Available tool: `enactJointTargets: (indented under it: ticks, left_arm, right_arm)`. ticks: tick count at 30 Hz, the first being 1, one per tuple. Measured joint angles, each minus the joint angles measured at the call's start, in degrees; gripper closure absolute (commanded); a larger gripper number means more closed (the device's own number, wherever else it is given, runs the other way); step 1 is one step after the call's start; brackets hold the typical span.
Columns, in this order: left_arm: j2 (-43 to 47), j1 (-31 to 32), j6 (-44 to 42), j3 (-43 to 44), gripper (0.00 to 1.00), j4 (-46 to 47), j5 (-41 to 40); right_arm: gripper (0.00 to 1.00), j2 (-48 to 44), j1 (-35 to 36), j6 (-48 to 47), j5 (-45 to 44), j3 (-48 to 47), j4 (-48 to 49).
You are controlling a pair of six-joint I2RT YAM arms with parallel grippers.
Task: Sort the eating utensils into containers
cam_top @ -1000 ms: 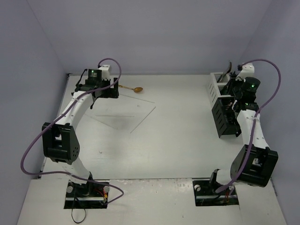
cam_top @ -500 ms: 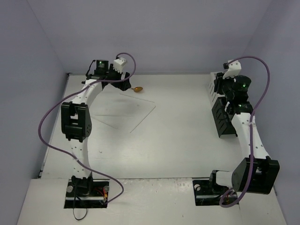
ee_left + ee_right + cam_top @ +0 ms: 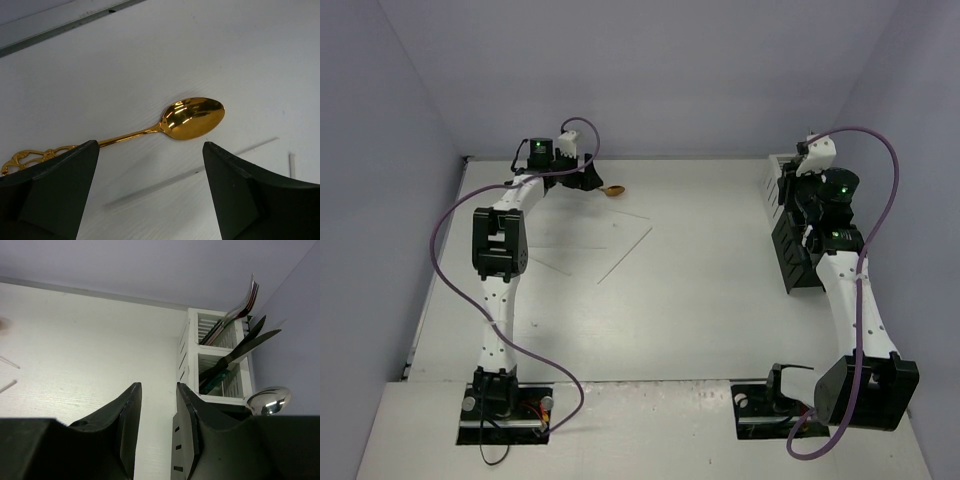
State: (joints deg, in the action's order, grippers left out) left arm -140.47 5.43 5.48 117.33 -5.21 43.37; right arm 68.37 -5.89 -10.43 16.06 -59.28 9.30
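Note:
A gold spoon (image 3: 192, 117) lies on the white table at the far left, its ornate handle running left; in the top view the spoon (image 3: 613, 190) sits just right of my left gripper (image 3: 588, 180). My left gripper (image 3: 150, 145) is open and empty, its fingers hanging just short of the spoon. Pale chopsticks (image 3: 175, 180) lie on the table below it. My right gripper (image 3: 158, 386) is slightly open and empty beside the black container (image 3: 180, 450). The white container (image 3: 220, 355) holds black-handled knives (image 3: 240, 347), forks and a teal-handled piece.
A silver spoon bowl (image 3: 267, 400) sticks up from the black container (image 3: 798, 255). The white container (image 3: 778, 185) stands against the right wall at the back. More chopsticks (image 3: 625, 250) lie mid-left on the table. The back wall is close behind the gold spoon.

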Motion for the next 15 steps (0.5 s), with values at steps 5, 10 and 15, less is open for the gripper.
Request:
enactJointTargets:
  ticks: [5,10,15]
  left_arm:
    - [-2.9,0.0,1.0,6.2,0.17,-0.5,-1.9]
    - [-8.0,0.0,0.5,16.9,0.17,-6.6,-5.6]
    - [-10.9,0.0,-0.8,21.1,0.17,-13.6,-9.2]
  right_arm:
    - [0.69,-0.1,0.0,-0.2,0.1,0.1,-0.7]
    - [0.69,-0.2,0.0,-0.2,0.1,0.1,-1.1]
    - [0.69,-0.7,0.0,-0.4,0.0,0.1,-1.5]
